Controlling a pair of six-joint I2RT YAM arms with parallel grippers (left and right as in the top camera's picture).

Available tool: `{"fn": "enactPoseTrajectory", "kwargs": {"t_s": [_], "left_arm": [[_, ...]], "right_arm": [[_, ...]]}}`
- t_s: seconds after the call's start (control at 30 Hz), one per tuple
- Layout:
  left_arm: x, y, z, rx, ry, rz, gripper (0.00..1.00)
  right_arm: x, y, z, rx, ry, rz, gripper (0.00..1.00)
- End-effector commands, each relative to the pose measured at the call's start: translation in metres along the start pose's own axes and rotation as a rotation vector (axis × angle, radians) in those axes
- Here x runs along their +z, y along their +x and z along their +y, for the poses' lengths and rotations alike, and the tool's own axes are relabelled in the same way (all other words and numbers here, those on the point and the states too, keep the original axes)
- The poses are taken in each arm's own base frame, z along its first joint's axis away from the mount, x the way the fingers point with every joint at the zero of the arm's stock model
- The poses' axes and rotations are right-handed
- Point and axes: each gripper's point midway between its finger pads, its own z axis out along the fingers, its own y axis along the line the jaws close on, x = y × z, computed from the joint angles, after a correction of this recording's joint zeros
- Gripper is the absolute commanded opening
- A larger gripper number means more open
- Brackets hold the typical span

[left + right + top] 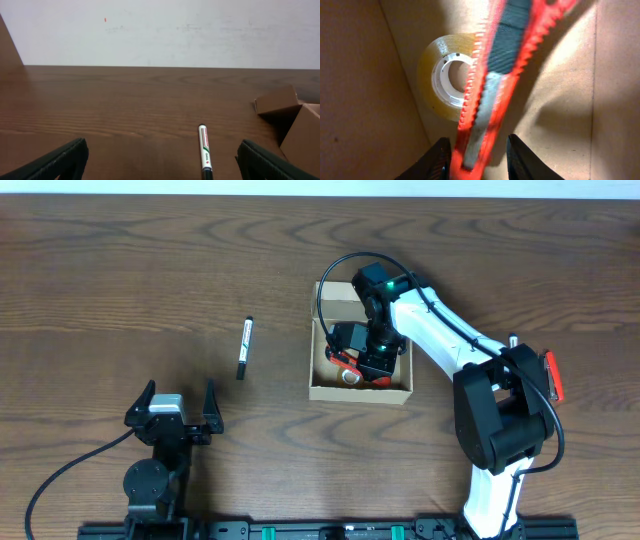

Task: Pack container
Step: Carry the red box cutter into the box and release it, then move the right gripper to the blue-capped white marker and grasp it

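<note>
The tan cardboard box stands open at the table's middle, with its flap at the far side. My right gripper reaches down into it. In the right wrist view its jaws are parted around a red box cutter, which looks blurred, with a gap on the right side. A clear tape roll lies on the box floor beside it. A black-and-white pen lies left of the box. My left gripper is open and empty, with the pen on the table ahead and to the right.
A red object lies on the table by the right arm's elbow, partly hidden by the arm. The box's corner shows at the right of the left wrist view. The right arm's cable loops over the box.
</note>
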Motion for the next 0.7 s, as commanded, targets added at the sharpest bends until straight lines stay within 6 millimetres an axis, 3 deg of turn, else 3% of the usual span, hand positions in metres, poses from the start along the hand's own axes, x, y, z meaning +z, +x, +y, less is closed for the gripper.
{"fn": "enactPoseTrajectory", "kwargs": {"t_s": [0.0, 0.1, 0.17, 0.3, 0.4, 0.47, 0.53, 0.63, 0.67], "left_arm": [[0.000, 0.017, 0.004, -0.007, -0.019, 0.059, 0.95], [0.000, 0.017, 0.004, -0.007, -0.019, 0.059, 0.95], [0.000, 0.017, 0.004, -0.006, -0.019, 0.059, 0.95], [0.000, 0.017, 0.004, -0.006, -0.020, 0.059, 0.95], [0.000, 0.017, 0.004, -0.006, -0.020, 0.059, 0.95], [0.000, 0.017, 0.004, -0.006, -0.019, 0.059, 0.95], [0.000, 0.017, 0.004, -0.006, -0.019, 0.059, 0.95], [0.000, 0.017, 0.004, -0.006, -0.019, 0.059, 0.95], [0.000, 0.017, 0.004, -0.006, -0.019, 0.059, 0.95]], "right_arm": [[-0.005, -0.005, 0.001, 0.012, 0.004, -0.021, 0.32], [-0.025, -0.010, -0.002, 0.037, 0.055, -0.052, 0.30], [-0.053, -0.018, -0.008, 0.044, 0.121, -0.105, 0.31], [-0.138, -0.031, -0.026, 0.159, 0.332, -0.289, 0.31], [-0.210, -0.020, -0.051, 0.446, 0.517, -0.488, 0.34], [-0.250, 0.007, -0.070, 0.691, 0.620, -0.600, 0.56], [-0.275, 0.054, -0.088, 0.933, 0.720, -0.637, 0.58], [-0.275, 0.127, -0.097, 1.242, 0.773, -0.577, 0.61], [-0.268, 0.151, -0.096, 1.334, 0.761, -0.538, 0.66]]}}
